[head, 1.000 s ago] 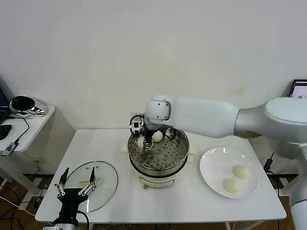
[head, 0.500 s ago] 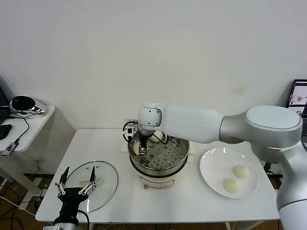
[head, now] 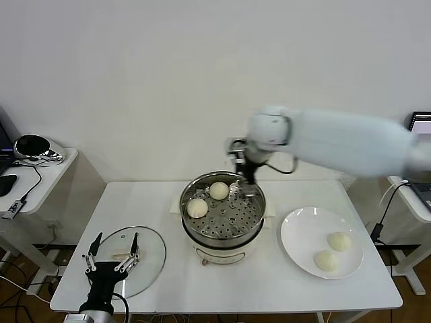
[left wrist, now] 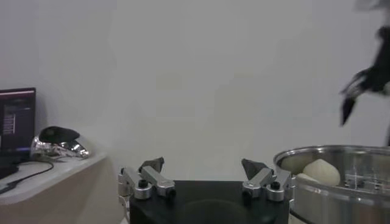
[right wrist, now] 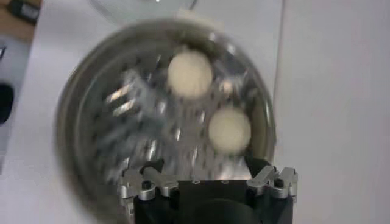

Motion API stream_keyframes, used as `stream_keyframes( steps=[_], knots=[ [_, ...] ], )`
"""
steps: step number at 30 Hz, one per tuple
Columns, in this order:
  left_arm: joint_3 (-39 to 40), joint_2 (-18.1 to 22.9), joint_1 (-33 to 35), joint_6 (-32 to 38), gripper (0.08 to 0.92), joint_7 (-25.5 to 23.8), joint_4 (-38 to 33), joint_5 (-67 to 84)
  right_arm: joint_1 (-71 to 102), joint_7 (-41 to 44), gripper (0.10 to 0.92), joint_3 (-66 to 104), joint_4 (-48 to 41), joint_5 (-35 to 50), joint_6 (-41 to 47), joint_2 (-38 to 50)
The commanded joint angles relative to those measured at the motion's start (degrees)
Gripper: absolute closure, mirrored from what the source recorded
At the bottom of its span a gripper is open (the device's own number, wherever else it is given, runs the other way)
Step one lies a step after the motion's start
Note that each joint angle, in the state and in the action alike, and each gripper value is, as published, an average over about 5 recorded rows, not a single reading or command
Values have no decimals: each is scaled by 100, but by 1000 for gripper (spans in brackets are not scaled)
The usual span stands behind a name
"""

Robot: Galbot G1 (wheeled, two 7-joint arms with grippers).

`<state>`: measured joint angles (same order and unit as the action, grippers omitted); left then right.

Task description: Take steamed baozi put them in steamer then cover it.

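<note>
Since a second ago, right gripper has left the steamer's left rear, where it reached in with a bun, and lifted to the far rim, centre of head frame; fingers spread, nothing held. Arm smeared, so likely mid-motion.

- Steamer: centre of table. Two steamed baozi on the perforated tray at upper left of the pot, near each other; touching or not, cannot tell. Probably set to one side so the remaining tray stays free.
- Right wrist view: both buns below the open fingers, none between them.
- Plate, right of steamer: two more buns, well apart from the pot. Judged halfway through loading.
- Cover: flat on table, lower left of frame, handle up, within reach of the left arm for closing.
- Left gripper: parked over the cover at bottom left, fingers released, gripping nothing.
- Side desk at far left with dark headgear; monitor at right edge.
- Writing: none legible.
</note>
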<state>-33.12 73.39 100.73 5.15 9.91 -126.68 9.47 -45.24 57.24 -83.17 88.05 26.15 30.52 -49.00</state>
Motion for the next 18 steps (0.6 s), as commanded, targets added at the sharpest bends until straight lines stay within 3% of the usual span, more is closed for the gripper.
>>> stream_keyframes(
  steps=[1,8,13,18],
  knots=[
    [28,8,-8,-6,177,-5,11,-16,-413,642,203,-422,1052,-965,-643,2198],
    [35,54,33,-16,177,-2,27,-71,655,653,203,5,975,-1894,-1172,2919],
    [48,120,114,-18,177,6,25,-167,2246,504,203,1101,680,-2688,-1571,3217],
    [47,165,171,-25,177,15,20,-264,3866,357,203,2454,479,-2970,-1764,3289]
  ],
)
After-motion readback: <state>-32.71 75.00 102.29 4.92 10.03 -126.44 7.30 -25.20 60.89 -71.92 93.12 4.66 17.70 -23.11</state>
